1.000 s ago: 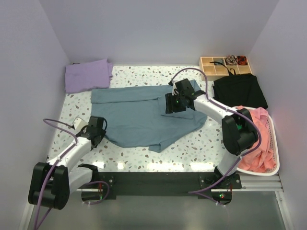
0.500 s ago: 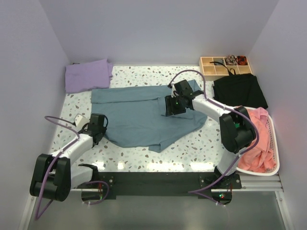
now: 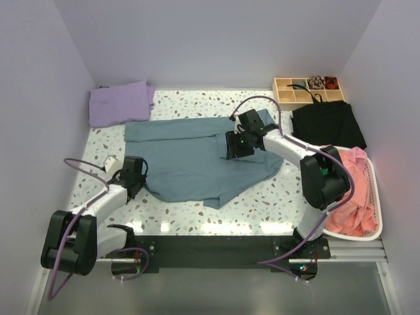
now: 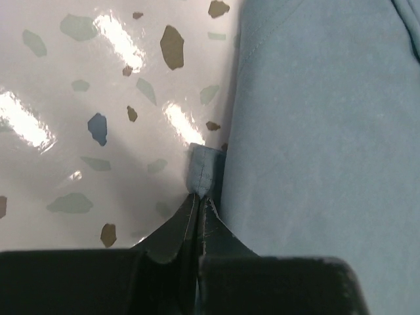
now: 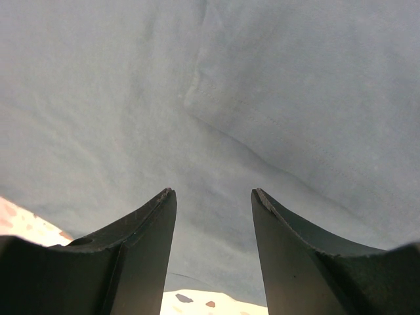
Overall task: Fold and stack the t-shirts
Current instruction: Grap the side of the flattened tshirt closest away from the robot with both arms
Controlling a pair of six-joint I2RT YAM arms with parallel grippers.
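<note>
Speckled terrazzo tabletop (image 3: pixel 177 216), walled on three sides.

- **Near left:** left gripper (image 4: pixel 199 201), fingers (image 4: pixel 172 231) clenched on a pinch of hem at the left edge of the slate-blue t-shirt (image 3: pixel 184 161). The shirt lies spread mid-tabletop.
- **Centre:** right gripper (image 5: pixel 213 213), fingers (image 5: pixel 141 226) parted low over the cloth by a seam, grasping nothing.
- **Right:** white basket (image 3: pixel 375 197) holding salmon-pink t-shirts (image 3: pixel 354 197).
- **Far:** lavender t-shirt (image 3: pixel 120 103), folded, just beside the blue shirt's far-left corner; black garment (image 3: pixel 328 123); wooden compartment box (image 3: pixel 307 88).
- **Step, judged:** folding the blue shirt. The next move calls for the left fingers to tug the pinched hem out to the left and near, while the right stay parted.
- **Room:** bare tabletop lies near and left.
</note>
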